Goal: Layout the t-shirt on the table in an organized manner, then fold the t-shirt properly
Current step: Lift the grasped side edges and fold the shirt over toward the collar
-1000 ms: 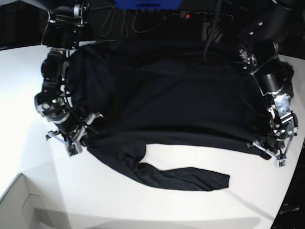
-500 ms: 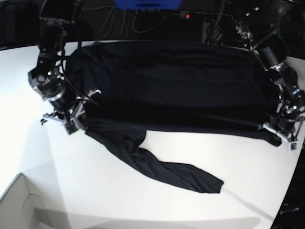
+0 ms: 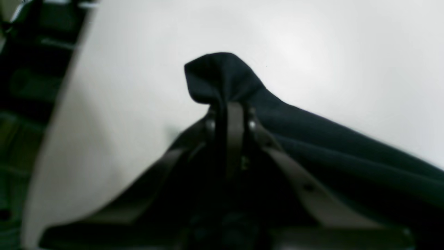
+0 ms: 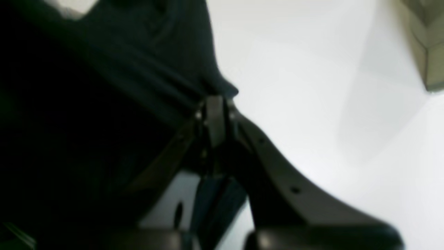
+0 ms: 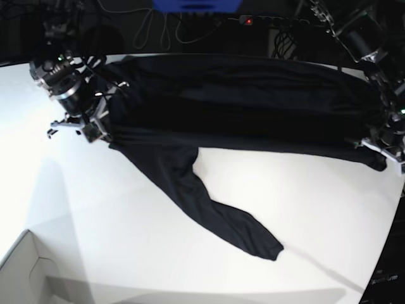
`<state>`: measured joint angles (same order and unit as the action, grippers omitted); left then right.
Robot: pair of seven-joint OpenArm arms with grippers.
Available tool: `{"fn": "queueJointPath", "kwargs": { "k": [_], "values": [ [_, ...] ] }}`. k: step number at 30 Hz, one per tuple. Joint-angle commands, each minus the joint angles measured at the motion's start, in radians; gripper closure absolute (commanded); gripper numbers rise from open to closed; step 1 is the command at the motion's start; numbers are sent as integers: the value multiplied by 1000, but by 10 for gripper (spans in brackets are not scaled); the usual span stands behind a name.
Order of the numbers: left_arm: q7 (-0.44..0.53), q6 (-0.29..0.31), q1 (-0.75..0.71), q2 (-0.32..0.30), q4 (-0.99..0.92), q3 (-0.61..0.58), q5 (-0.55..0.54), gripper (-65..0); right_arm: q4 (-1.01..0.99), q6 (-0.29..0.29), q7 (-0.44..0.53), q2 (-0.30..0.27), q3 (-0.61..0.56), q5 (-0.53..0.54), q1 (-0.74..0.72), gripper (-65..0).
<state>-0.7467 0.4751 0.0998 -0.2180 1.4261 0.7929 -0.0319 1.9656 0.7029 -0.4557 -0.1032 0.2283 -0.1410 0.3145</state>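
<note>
The black t-shirt (image 5: pixel 240 107) is stretched wide across the far half of the white table (image 5: pixel 158 253), one long sleeve (image 5: pixel 215 209) trailing toward the front. At the right end, my left gripper (image 5: pixel 386 152) is shut on a corner of the cloth; in the left wrist view the fabric (image 3: pixel 222 78) bunches over the closed fingertips (image 3: pixel 235 111). At the left end, my right gripper (image 5: pixel 95 130) is shut on the opposite edge, and its wrist view shows the t-shirt (image 4: pixel 145 69) pinched between the closed fingers (image 4: pixel 215 107).
A pale cardboard box (image 5: pixel 25 272) sits at the front left corner, also seen as the box (image 4: pixel 428 45) in the right wrist view. Cables and dark equipment (image 5: pixel 190 19) lie behind the table's far edge. The table's edge (image 5: pixel 395 209) curves away close to my left gripper.
Both grippers have carried the t-shirt's held edge away from the front toward the table's far side, stretching it taut. The hanging sleeve has swung and dragged along, now pointing diagonally forward.
</note>
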Motion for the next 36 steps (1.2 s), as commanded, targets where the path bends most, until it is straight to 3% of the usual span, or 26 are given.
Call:
{"fn": "queueJointPath", "kwargs": {
  "k": [1, 5, 9, 17, 34, 36],
  "values": [
    [0, 1, 18, -18, 40, 9, -12, 0, 22, -5, 15, -10, 6, 4, 21, 0],
    [-72, 116, -24, -18, 103, 43, -9, 0, 31, -5, 16, -28, 4, 4, 90, 0],
    [-81, 162, -67, -13, 115, 78, -7, 0, 31, -5, 16, -34, 7, 4, 119, 0],
    [-73, 169, -137, -13, 114, 81, -9, 0, 25, -5, 15, -34, 0, 4, 180, 0],
    [-72, 170, -136, -19, -44, 81, -9, -3, -15, -5, 5, -34, -22, 2, 220, 0],
    [-72, 170, -136, -19, -44, 81, -9, -38, -15, -5, 5, -34, -22, 2, 229, -47]
  ]
}}
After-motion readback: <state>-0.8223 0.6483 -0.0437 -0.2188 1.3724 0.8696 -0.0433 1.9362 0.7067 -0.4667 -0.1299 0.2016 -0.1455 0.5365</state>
